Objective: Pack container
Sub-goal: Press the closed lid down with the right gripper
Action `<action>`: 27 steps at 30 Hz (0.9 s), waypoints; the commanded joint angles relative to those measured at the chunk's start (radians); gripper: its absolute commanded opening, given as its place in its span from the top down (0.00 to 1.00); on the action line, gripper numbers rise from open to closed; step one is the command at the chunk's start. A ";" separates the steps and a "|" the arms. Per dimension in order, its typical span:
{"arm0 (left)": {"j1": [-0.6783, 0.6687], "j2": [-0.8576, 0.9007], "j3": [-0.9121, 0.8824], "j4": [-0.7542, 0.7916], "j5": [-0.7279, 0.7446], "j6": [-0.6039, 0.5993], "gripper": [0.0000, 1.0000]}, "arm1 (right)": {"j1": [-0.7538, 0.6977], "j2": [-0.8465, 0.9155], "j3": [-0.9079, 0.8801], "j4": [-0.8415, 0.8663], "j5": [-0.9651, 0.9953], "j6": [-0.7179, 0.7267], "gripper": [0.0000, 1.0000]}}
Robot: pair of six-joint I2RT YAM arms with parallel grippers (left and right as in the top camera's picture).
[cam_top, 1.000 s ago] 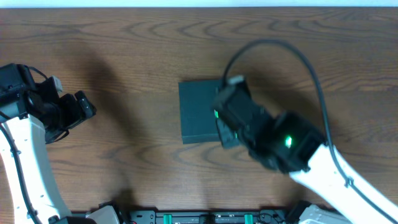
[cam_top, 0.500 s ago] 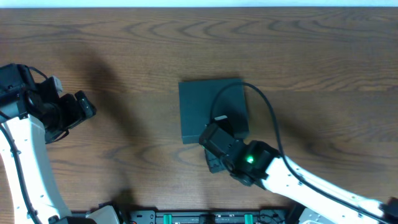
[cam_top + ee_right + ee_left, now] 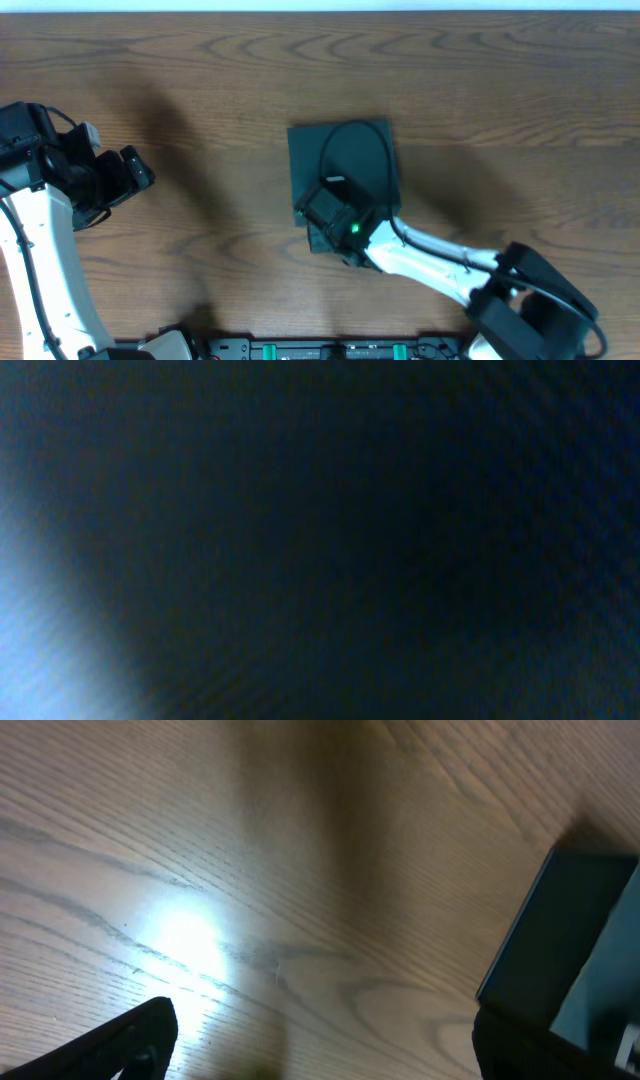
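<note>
The dark green container (image 3: 345,160) lies shut and flat at the middle of the table. My right gripper (image 3: 325,228) is down at the container's front left corner, with its fingers hidden under the wrist body. The right wrist view shows only a dark, blurred surface very close to the lens. My left gripper (image 3: 135,172) hovers far to the left of the container. In the left wrist view its jaws stand wide apart and empty (image 3: 325,1032), with the container's edge (image 3: 560,940) at the far right.
The brown wooden table (image 3: 200,80) runs to a pale far edge at the top. The right arm's black cable (image 3: 385,150) loops over the container's lid. The arm bases stand along the front edge.
My right arm has swung from above the container's right side down to its front left corner, and the cable has come to lie across the lid. The left arm has not moved.
</note>
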 commanded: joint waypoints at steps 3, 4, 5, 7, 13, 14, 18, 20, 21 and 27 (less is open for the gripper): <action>0.003 0.002 0.003 -0.003 -0.012 0.011 0.05 | -0.124 0.011 0.000 0.071 0.018 -0.065 0.99; 0.003 0.002 0.003 -0.003 -0.012 0.011 0.05 | -0.148 0.011 0.001 0.088 -0.007 -0.065 0.99; 0.003 0.002 0.003 -0.003 -0.012 0.011 0.05 | -0.166 0.011 0.001 0.106 -0.033 -0.074 0.99; 0.003 0.002 0.003 -0.003 -0.012 0.011 0.05 | -0.199 0.011 0.001 0.149 -0.095 -0.083 0.99; 0.003 0.002 0.003 -0.003 -0.012 0.011 0.05 | -0.204 0.011 0.001 0.270 -0.166 -0.060 0.99; 0.003 0.002 0.003 -0.003 -0.012 0.011 0.05 | -0.198 0.011 0.001 0.290 -0.166 -0.051 0.99; 0.003 0.002 0.003 -0.003 -0.012 0.011 0.05 | -0.187 0.011 0.001 0.354 -0.148 -0.038 0.98; 0.003 0.002 0.003 -0.003 -0.012 0.011 0.05 | -0.190 0.011 0.001 0.357 -0.128 -0.038 0.98; 0.003 0.002 0.003 -0.003 -0.012 0.011 0.05 | -0.194 0.011 0.001 0.357 -0.128 -0.038 0.99; 0.003 0.002 0.003 -0.003 -0.012 0.011 0.05 | -0.203 -0.017 0.054 0.346 -0.207 -0.106 0.98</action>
